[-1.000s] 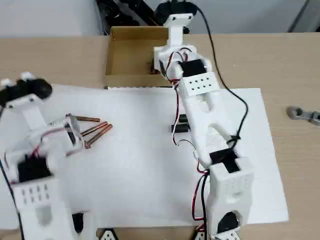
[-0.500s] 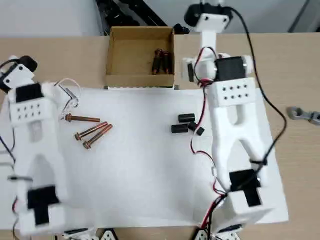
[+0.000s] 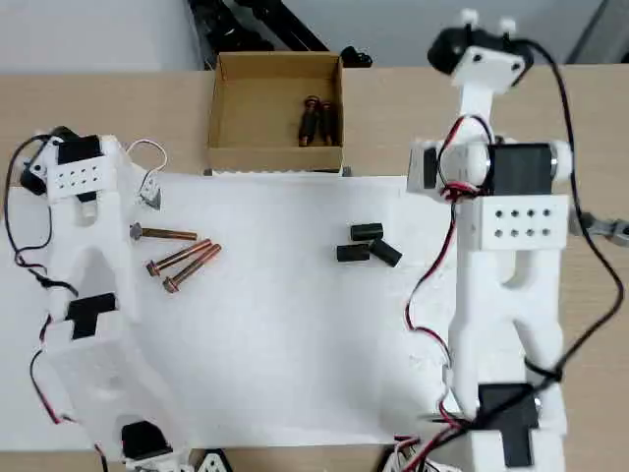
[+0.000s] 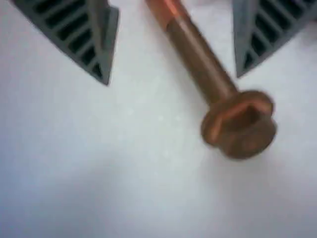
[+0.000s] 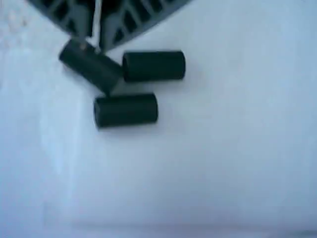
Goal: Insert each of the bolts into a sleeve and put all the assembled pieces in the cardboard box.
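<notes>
Three copper bolts lie left of centre on the white sheet: one (image 3: 167, 234) farthest back, two (image 3: 187, 262) side by side nearer. My left gripper (image 3: 147, 193) hangs by the head of the far bolt. In the left wrist view that bolt (image 4: 213, 84) lies between its open fingers (image 4: 84, 34), untouched. Three black sleeves (image 3: 366, 244) lie clustered mid-sheet, seen close as sleeves (image 5: 126, 89). My right gripper (image 5: 97, 39) is shut and empty just above them; from above it (image 3: 425, 169) sits to their right. The cardboard box (image 3: 275, 157) holds assembled pieces (image 3: 316, 120).
A white paper sheet (image 3: 285, 344) covers most of the wooden table. A metal wrench (image 3: 596, 225) lies at the right edge. Dark gear (image 3: 236, 25) sits behind the box. Both arms' white bodies stand along the sheet's left and right sides.
The right arm has swung away from the box to the right, uncovering the pieces inside. The left arm has shifted back, its gripper now by the far bolt's head.
</notes>
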You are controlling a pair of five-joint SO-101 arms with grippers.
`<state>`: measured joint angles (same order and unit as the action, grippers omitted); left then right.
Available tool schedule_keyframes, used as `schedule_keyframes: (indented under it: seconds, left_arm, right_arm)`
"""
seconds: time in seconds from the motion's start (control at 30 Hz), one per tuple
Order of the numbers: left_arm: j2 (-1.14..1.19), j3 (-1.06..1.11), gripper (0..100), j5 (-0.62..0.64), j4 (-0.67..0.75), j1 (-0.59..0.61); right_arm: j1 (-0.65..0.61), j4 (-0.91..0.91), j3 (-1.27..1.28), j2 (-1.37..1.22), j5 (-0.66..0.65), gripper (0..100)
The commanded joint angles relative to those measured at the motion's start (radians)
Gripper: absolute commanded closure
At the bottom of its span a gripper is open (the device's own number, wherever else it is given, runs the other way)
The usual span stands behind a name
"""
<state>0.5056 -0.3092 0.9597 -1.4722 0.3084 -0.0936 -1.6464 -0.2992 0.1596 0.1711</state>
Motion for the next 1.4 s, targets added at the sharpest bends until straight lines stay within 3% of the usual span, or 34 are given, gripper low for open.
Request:
schedule_keyframes:
  seconds: [0.0,0.37,0.5,0.57,0.8,0.97,1.13,1.27,1.37]
  left_arm:
    - [0.044,-0.070,85,0.028,-0.009,-0.002]
    - [0.230,-0.076,85,0.057,0.005,0.005]
    - [0.227,-0.077,94,0.032,0.006,0.005]
    - [0.219,-0.084,100,-0.037,0.011,0.003]
    - [0.201,-0.166,100,-0.058,-0.129,-0.005]
    - [0.199,-0.355,100,-0.114,-0.272,-0.025]
    - [0.158,-0.513,100,-0.172,-0.282,-0.064]
    - [0.005,-0.526,100,-0.250,-0.281,-0.121]
    - [-0.115,-0.513,100,-0.356,-0.281,-0.176]
  right_arm:
    - [0.010,0.025,0.112,0.104,0.009,99.1]
    - [0.002,0.332,0.589,0.438,-0.040,99.1]
    - [0.002,0.377,0.703,0.521,-0.052,99.1]
    - [0.002,0.377,0.724,0.547,-0.051,99.1]
    - [0.002,0.369,0.730,0.556,-0.049,99.2]
    - [0.002,0.372,0.730,0.556,-0.049,99.2]
    - [-0.008,0.357,0.730,0.556,-0.032,99.2]
    - [-0.065,0.352,0.730,0.553,0.095,99.2]
    - [-0.120,0.352,0.727,0.518,0.106,99.1]
